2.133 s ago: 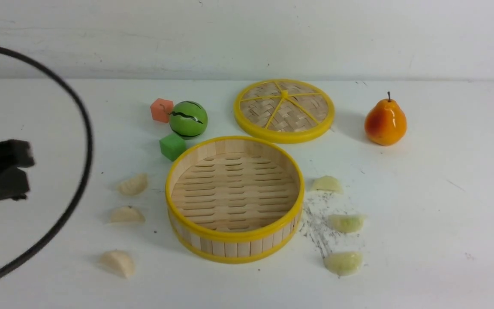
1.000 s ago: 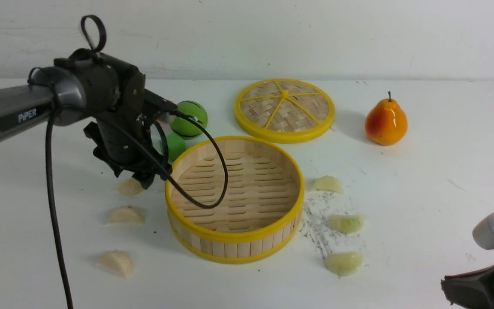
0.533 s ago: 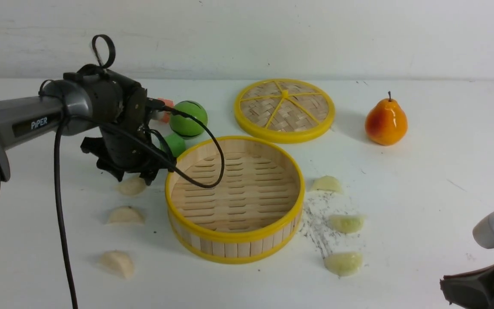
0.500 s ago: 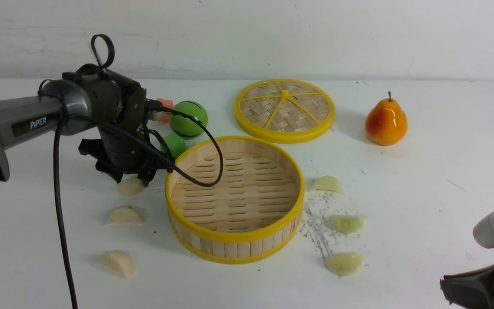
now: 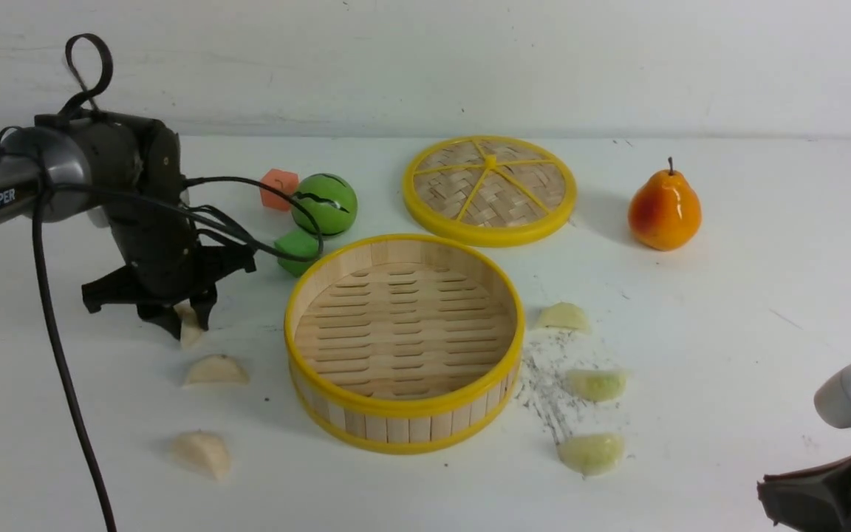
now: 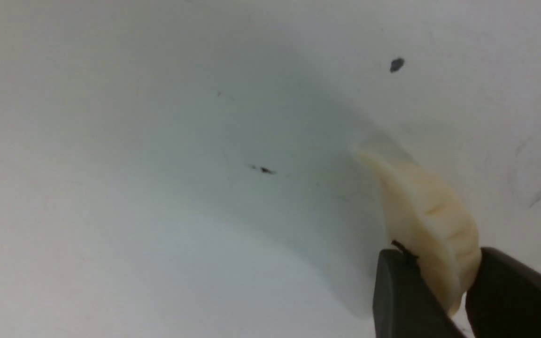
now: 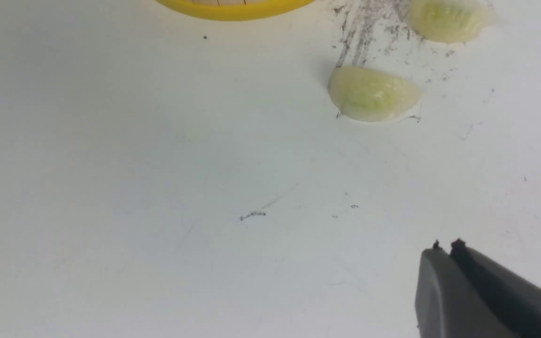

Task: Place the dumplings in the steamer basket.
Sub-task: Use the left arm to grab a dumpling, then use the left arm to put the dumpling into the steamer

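— Pinching what, on your left side?
— My left gripper (image 5: 188, 329) has its fingers (image 6: 404, 291) narrowed onto a cream dumpling (image 6: 428, 220), low over the table (image 5: 765, 258), left of the steamer basket (image 5: 403, 436).
— And the others?
— Two cream dumplings (image 5: 215, 369) lie on the basket's left and three green ones (image 5: 595, 384) on its right, all outside it. My right gripper (image 7: 445, 246) is closed, holding nothing.

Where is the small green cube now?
Front view, left of centre: the small green cube sits between the striped green ball and the round bamboo steamer basket.
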`<state>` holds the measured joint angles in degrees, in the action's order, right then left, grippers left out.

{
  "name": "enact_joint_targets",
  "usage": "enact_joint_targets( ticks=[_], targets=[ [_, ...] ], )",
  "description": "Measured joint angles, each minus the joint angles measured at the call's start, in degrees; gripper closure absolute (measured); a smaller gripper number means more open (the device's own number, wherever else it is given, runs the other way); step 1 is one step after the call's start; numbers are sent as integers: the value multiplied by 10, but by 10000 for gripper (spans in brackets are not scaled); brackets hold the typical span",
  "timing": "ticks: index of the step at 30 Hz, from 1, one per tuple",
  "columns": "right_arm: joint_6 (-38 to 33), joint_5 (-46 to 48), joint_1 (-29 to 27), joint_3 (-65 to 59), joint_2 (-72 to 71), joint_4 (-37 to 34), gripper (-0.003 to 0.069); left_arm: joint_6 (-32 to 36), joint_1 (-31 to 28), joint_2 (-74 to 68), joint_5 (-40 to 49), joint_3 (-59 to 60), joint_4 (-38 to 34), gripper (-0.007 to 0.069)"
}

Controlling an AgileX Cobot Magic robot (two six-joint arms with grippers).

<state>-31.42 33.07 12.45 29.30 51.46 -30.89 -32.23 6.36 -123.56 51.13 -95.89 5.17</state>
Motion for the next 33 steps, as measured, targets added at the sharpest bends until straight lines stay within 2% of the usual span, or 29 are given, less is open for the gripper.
enact_joint_targets(
  ticks=[5,9,12,19,20,25,30,33],
  targets=[
    [0,0,0,0,0,0,636,5,-3,0,-15,0,2,422],
    [0,0,0,0,0,0,636,14,-4,0,-21,0,6,466],
    [0,0,0,0,0,0,635,32,-4,0,-12,0,5,466],
    [-1,-1,0,0,0,0,627,146,14,47,17,-14,-66,466],
    [-1,-2,0,0,0,0,627,180,28,69,20,-28,-102,466],
    [-2,-4,0,0,0,0,627,260,100,104,38,-56,-202,466],
    [-2,-6,0,0,0,-2,626,287,156,72,10,-56,-214,466],
    [-2,-6,0,0,0,-7,624,284,164,34,-7,-56,-202,466]
  ],
)
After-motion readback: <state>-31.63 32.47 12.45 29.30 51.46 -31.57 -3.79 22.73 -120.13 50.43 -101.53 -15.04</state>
